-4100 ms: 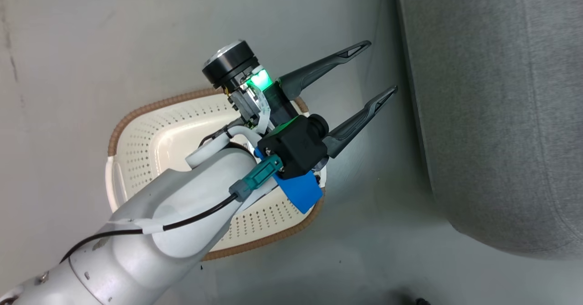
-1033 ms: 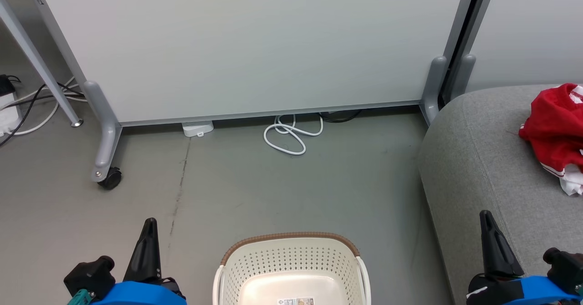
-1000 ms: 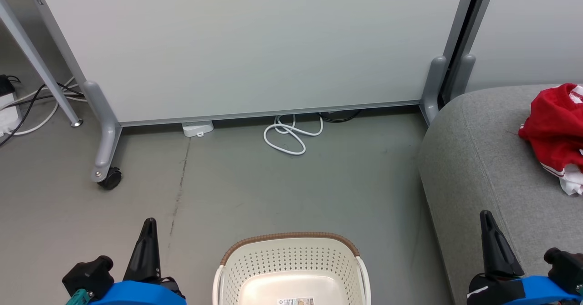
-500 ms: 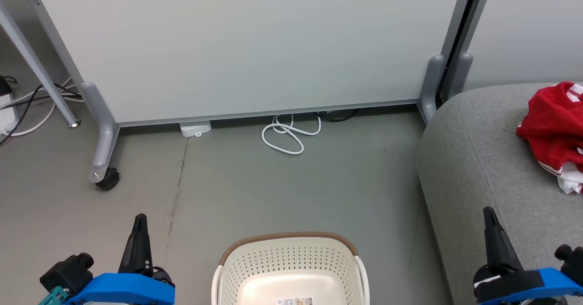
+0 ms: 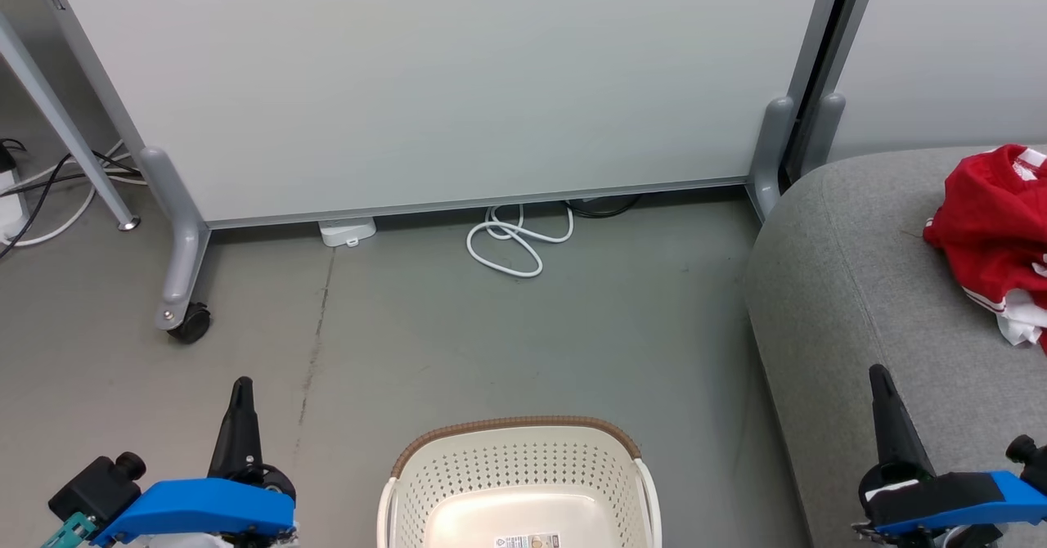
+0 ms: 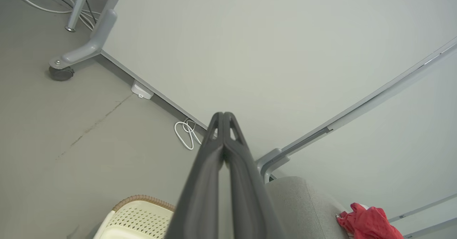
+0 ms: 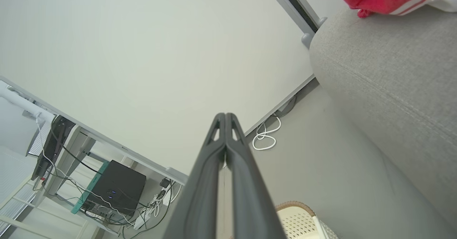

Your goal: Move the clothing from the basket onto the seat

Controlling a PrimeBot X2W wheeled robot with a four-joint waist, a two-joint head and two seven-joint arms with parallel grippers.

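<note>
Since the frame some four seconds back, the head camera has lifted off the basket, and the left hand point(image 5: 241, 386), which then stood spread over it, now sits at the lower left. Over the last half second both hands have slid slightly outward.

A pale panel point(image 5: 458, 82) fills the top of the head view, its upper part cut off. The grey floor point(image 5: 507, 343) runs beneath it.

The seat point(image 5: 851, 286) takes the right side. Only its rounded left corner and a seam show. The rest runs out past the right and bottom edges.

The basket point(image 5: 515, 460) stands on the floor at bottom centre, between the hands and apart from the seat. The frame cuts its near half. Its far wall, its brown rim and a small label point(image 5: 527, 542) on its bottom show.

The clothing point(image 5: 990, 221) lies bunched on the seat at the right edge, which cuts it. Whether it is one garment or two cannot be told.

The left hand shows edge-on over the floor as a single dark spike. In its wrist view the fingers point(image 6: 214, 153) are pressed together, holding nothing. The right hand point(image 5: 879, 375) rises in front of the seat, and its fingers point(image 7: 214, 153) are likewise pressed together and hold nothing.

A white cable point(image 5: 511, 245) lies coiled at the panel's foot, one end lost beneath it. A caster point(image 5: 190, 325) sits at the left.
</note>
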